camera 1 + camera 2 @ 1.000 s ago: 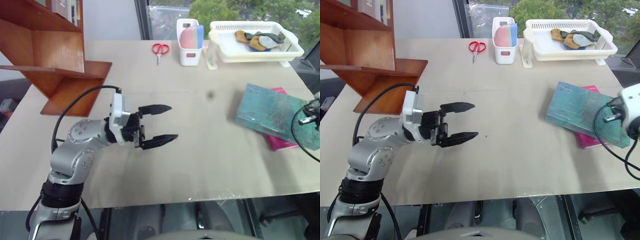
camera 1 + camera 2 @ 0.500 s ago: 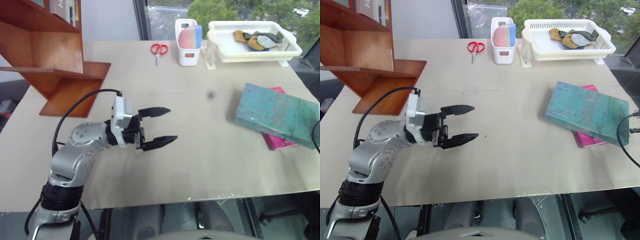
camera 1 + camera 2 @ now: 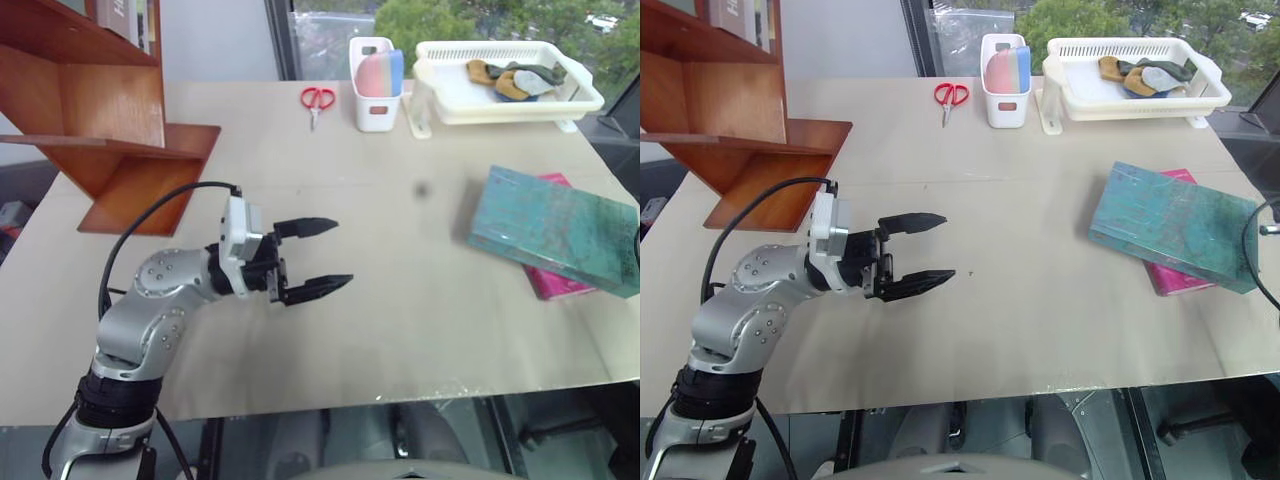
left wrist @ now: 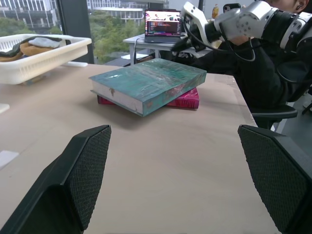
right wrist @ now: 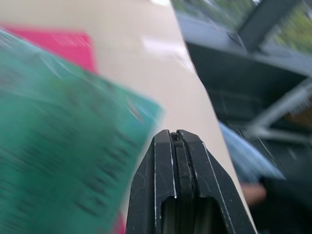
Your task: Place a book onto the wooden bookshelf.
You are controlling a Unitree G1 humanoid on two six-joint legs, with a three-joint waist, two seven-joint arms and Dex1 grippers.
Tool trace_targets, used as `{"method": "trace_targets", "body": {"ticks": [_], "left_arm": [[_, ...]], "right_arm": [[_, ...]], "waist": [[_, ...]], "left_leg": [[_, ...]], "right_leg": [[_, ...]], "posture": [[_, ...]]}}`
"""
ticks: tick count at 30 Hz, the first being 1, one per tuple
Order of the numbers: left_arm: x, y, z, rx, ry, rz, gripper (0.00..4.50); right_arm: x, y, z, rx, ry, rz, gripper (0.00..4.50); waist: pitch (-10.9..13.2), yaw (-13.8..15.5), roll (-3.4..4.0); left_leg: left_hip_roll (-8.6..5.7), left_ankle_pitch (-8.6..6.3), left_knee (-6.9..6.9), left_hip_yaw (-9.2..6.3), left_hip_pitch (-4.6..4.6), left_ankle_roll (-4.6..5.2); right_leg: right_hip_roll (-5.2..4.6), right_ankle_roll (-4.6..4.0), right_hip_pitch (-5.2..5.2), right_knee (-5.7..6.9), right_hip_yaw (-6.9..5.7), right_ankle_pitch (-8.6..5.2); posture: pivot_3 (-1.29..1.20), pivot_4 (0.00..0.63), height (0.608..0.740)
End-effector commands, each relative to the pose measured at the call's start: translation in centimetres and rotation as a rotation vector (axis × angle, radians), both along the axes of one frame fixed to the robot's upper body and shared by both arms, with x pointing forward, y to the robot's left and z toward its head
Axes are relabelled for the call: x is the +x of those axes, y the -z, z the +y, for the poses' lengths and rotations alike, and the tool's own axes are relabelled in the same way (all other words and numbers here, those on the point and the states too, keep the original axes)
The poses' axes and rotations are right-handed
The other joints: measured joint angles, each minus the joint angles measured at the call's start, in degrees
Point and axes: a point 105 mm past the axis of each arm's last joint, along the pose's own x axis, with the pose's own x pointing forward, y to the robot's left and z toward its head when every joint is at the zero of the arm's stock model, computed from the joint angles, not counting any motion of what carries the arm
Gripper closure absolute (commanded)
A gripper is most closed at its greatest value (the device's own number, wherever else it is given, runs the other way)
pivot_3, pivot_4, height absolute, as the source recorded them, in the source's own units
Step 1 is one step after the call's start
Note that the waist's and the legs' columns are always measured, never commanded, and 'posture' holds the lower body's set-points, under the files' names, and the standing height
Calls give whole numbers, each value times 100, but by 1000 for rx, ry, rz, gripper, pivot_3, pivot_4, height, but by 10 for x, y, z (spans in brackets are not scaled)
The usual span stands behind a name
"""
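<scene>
Jaws on the left gripper (image 3: 312,258) are spread wide with nothing between them, hovering just above the beige table (image 3: 400,300) near its left-middle; the right gripper's jaws are pressed together on nothing.

From the head camera, the book (image 3: 553,229), thick and teal, lies flat at the table's right side, on top of a thinner pink book (image 3: 552,283) whose edges stick out beneath it. The wooden bookshelf (image 3: 95,110) stands at the far left corner, well apart from the book; a few upright volumes (image 3: 128,20) sit on its upper shelf. Along the far edge, a white basket (image 3: 508,85) holds tan and grey cloth-like items (image 3: 515,80). Just to its left, a small white tub (image 3: 377,83) carries pink and blue pieces standing on edge. Red scissors (image 3: 319,99) lie left of the tub. Open tabletop separates the left gripper and the two books.

Looking along the left wrist, the two black fingers (image 4: 83,161) frame the stacked books across bare table. The basket sits to one side. Beyond the table are the robot's other arm (image 4: 239,22), a laptop (image 4: 163,24) on a desk, and a person's dark clothing.

Looking along the right wrist, the right gripper (image 5: 174,146) hangs over the book's corner near the table edge, pink cover beyond.
</scene>
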Motion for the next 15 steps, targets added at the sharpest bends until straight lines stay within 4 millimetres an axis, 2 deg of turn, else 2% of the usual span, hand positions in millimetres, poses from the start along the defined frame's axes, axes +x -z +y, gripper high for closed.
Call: {"method": "trace_targets", "body": {"ticks": [1, 3, 6, 11, 15], "left_arm": [[-4, -12, -1, -6, 10, -56, 0], [-4, -12, -1, -7, 6, -59, 0], [-4, -12, -1, -7, 2, -59, 0], [-5, -11, 1, -9, -8, -52, 0], [-5, -10, 1, -11, -8, -50, 0]], "right_arm": [[2, 25, 12, -28, -57, 118, 4437], [-4, 47, 7, -51, -36, 214, 4437], [-9, 64, 11, -51, -58, 286, 4437], [-3, 69, 47, 5, -204, 288, 4437], [2, 72, 67, 28, -236, 287, 4437]], "waist": [[0, 18, 0], [0, 33, 0], [-16, 27, -24], [-44, 19, -68], [-58, -53, -90]], "left_leg": [[0, 0, 0, -1, 0, 0], [0, 0, 1, -3, -2, 0], [0, -1, 3, -2, 2, 2], [3, -1, 4, -11, 4, 1], [10, -1, 5, -8, 9, 1]], "right_leg": [[0, 0, 1, 0, -1, 0], [0, 0, 1, -1, -4, 0], [-1, 0, 4, -1, -4, 0], [0, -1, 9, 0, -13, 0], [6, -1, 10, 0, -6, 0]], "posture": [[0, 150, 740], [0, 150, 740], [0, 150, 740], [0, 150, 740], [0, 150, 740]]}}
